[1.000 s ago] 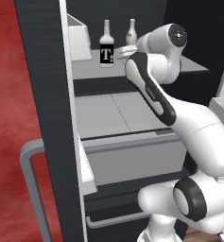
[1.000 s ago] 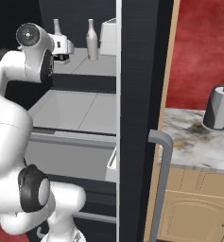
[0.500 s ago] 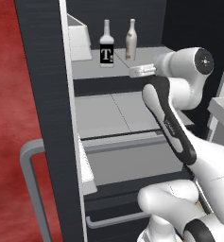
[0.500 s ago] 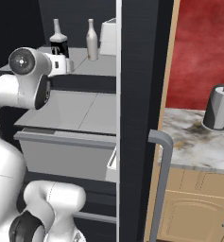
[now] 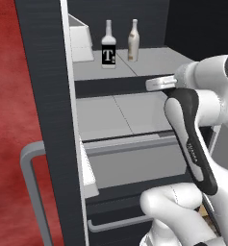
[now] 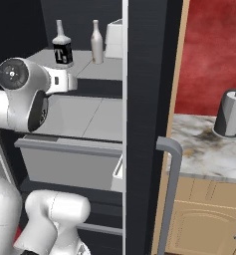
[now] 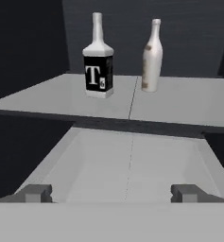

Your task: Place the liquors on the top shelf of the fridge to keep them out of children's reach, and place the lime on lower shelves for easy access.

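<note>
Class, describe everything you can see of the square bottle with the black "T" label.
The square bottle is light grey with a slim neck and a black label bearing a white "T". It stands upright on the top shelf of the fridge, next to the slim beige bottle but apart from it. Nothing grips it; the open gripper is lower down, apart from it.

It is a rendered home kitchen: an open dark fridge (image 6: 147,99) with light-grey shelves stands against a red wall (image 6: 214,45), and just beside the fridge a marble counter (image 6: 204,152) over tan wooden cabinets (image 6: 199,224) carries a paper-towel roll (image 6: 230,113).
</note>
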You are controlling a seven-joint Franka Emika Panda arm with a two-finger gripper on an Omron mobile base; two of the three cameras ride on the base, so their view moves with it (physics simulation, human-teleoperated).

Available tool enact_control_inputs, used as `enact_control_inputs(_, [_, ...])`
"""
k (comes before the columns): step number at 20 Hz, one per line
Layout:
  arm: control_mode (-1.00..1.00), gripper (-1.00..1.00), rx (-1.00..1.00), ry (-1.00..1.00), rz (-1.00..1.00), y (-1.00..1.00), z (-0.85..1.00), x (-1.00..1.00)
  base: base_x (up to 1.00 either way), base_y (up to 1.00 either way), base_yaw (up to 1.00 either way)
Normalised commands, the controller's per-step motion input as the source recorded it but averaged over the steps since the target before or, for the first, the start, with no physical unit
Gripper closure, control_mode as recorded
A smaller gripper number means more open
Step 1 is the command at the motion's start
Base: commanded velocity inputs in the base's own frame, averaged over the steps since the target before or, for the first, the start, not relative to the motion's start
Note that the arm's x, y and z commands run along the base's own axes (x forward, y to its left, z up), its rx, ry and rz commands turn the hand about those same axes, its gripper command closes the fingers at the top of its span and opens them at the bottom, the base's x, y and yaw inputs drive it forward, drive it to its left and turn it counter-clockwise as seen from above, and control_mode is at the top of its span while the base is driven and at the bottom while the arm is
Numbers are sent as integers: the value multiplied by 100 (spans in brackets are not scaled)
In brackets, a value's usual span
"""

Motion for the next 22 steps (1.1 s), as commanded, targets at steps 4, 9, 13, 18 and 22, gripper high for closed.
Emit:
enact_control_inputs(4, [-100, -100, -2, 18, -8, -11, 0, -63, 0, 0, 0])
enact_control_inputs(9, [-100, -100, -1, 19, -12, -14, 0, -47, 0, 0, 0])
enact_control_inputs(13, [-100, -100, 0, 12, -11, -16, 0, -46, 0, 0, 0])
enact_control_inputs(18, [-100, -100, 0, 4, -9, -11, 0, -43, 0, 0, 0])
enact_control_inputs(22, [-100, -100, 0, 1, -8, -1, 0, -43, 0, 0, 0])
